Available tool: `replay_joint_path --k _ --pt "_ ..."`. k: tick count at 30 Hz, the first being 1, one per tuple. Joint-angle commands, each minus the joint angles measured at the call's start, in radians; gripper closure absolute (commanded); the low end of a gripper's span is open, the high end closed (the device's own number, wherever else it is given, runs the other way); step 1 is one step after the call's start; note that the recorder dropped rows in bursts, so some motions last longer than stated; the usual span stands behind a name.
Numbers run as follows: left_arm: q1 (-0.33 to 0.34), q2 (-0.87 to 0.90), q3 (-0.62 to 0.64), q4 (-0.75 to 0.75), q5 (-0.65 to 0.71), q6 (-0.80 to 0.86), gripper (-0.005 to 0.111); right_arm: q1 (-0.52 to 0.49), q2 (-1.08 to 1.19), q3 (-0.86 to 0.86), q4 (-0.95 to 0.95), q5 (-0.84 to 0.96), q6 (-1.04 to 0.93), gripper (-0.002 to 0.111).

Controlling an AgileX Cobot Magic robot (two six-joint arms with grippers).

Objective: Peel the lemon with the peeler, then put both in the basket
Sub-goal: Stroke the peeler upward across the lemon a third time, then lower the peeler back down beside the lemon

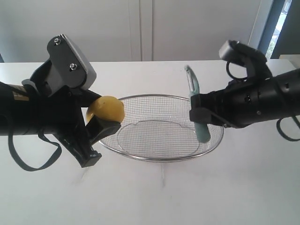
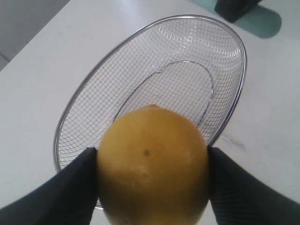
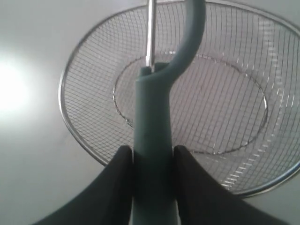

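My left gripper (image 1: 104, 117) is shut on the yellow lemon (image 1: 106, 110), held in the air just over the left rim of the wire-mesh basket (image 1: 140, 157). In the left wrist view the lemon (image 2: 152, 164) fills the gap between both black fingers (image 2: 61, 192), with the basket (image 2: 234, 98) below it. My right gripper (image 1: 199, 115) is shut on the pale teal peeler (image 1: 194, 91), which stands nearly upright, head up, above the basket's right side. The right wrist view shows the peeler handle (image 3: 152, 140) clamped between the fingers (image 3: 112, 187), its blade (image 3: 149, 33) over the basket (image 3: 89, 145).
The basket rests in the middle of a white table (image 1: 234, 187). A white wall (image 1: 140, 28) runs behind it, with a window (image 1: 281, 23) at the far right. Both arms hover on either side of the basket.
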Motion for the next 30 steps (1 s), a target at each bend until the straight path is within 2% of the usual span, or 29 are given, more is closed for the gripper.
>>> replay_joint_path --k 1,8,30 --pt "-0.006 -0.006 0.004 -0.006 -0.002 -0.004 0.107 0.003 0.103 -0.009 0.056 0.048 -0.032 0.108" --pt "-0.006 -0.006 0.004 -0.006 -0.002 -0.004 0.107 0.063 0.16 -0.037 0.203 0.194 -0.22 0.108" --pt "-0.006 -0.006 0.004 -0.006 -0.002 -0.004 0.107 0.231 0.163 -0.037 0.226 0.216 -0.236 0.108"
